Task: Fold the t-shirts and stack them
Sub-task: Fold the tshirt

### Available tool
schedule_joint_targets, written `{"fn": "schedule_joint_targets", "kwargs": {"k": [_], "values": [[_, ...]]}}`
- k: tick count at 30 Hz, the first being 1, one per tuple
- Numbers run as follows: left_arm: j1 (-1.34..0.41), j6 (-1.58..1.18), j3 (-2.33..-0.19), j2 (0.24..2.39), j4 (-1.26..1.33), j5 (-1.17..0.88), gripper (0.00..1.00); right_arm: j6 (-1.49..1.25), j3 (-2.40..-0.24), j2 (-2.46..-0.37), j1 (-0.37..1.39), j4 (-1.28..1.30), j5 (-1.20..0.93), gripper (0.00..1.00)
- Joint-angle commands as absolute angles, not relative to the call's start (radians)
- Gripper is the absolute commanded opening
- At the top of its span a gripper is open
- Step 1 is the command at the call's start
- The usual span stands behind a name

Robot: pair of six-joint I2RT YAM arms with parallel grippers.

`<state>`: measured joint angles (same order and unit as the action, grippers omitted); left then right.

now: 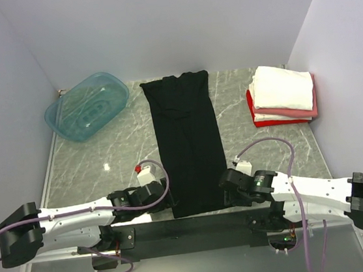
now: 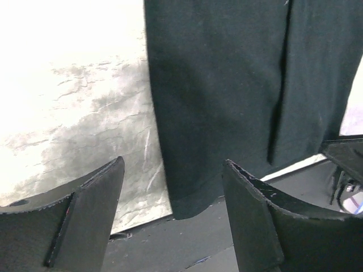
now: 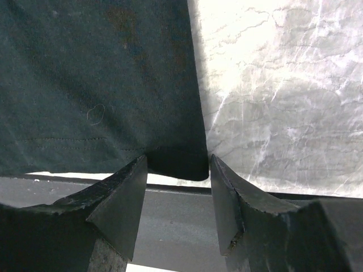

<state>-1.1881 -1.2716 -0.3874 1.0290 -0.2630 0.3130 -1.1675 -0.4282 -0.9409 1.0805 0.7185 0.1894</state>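
Black shirt (image 1: 187, 142) lay flat on the table (image 1: 105, 154), folded into a long narrow strip down the middle, with its collar end toward the far wall and its hem at the near edge. A lengthwise fold line showed along it in the left wrist view.

At the hem's left corner sat the left gripper (image 1: 169, 202), jaws wide apart. In its own view that corner showed between the two fingers (image 2: 96, 198), neither pressed on the cloth. At the hem's right corner sat the right gripper (image 1: 226, 193), jaws also apart, the corner lying just ahead of the gap between them. Whether either touched the cloth, I could not tell.

Well apart, at the far right, stood a stack: white shirt (image 1: 284, 87) on top, pink shirt (image 1: 284, 112) under it, red shirt (image 1: 262, 121) lowest. A teal tub (image 1: 86, 106) rested at the far left.
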Motion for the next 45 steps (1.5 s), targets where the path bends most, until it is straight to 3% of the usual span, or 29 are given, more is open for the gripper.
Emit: {"fn": "schedule_joint_targets", "kwargs": {"k": [1,11,25,28,32,34,35,38,39,41,45], "values": [[-1.198,-1.301,-0.356,1.04,-0.23,0.308,0.76,-1.212,-0.437,-0.968,1.098,0.759,0.199,0.56],[-1.258,-1.36,-0.396,1.146,-0.299,0.319,0.57,-1.216,-0.446,-1.0,1.106,0.753,0.207,0.56],[-1.381,-1.49,-0.429,1.193,-0.437,0.357,0.52,-1.224,-0.446,-1.012,1.115,0.736,0.204,0.56],[-1.384,-1.479,-0.439,1.235,-0.413,0.344,0.44,-1.226,-0.451,-1.006,1.117,0.742,0.209,0.56],[-1.396,-1.485,-0.46,1.298,-0.416,0.353,0.2,-1.226,-0.446,-1.009,1.117,0.735,0.209,0.55],[-1.396,-1.482,-0.465,1.311,-0.411,0.35,0.11,-1.223,-0.442,-1.018,1.117,0.726,0.206,0.52],[-1.399,-1.483,-0.466,1.315,-0.411,0.348,0.01,-1.221,-0.442,-1.022,1.118,0.726,0.206,0.49],[-1.408,-1.485,-0.477,1.315,-0.436,0.353,0.01,-1.216,-0.451,-1.034,1.121,0.73,0.207,0.3],[-1.411,-1.488,-0.48,1.31,-0.451,0.356,0.01,-1.215,-0.456,-1.038,1.123,0.736,0.213,0.17],[-1.417,-1.485,-0.486,1.284,-0.491,0.362,0.01,-1.21,-0.474,-1.046,1.126,0.767,0.219,0.01],[-1.457,-1.473,-0.479,1.2,-0.528,0.345,0.0,-1.223,-0.528,-1.048,1.158,0.862,0.25,0.0]]}}
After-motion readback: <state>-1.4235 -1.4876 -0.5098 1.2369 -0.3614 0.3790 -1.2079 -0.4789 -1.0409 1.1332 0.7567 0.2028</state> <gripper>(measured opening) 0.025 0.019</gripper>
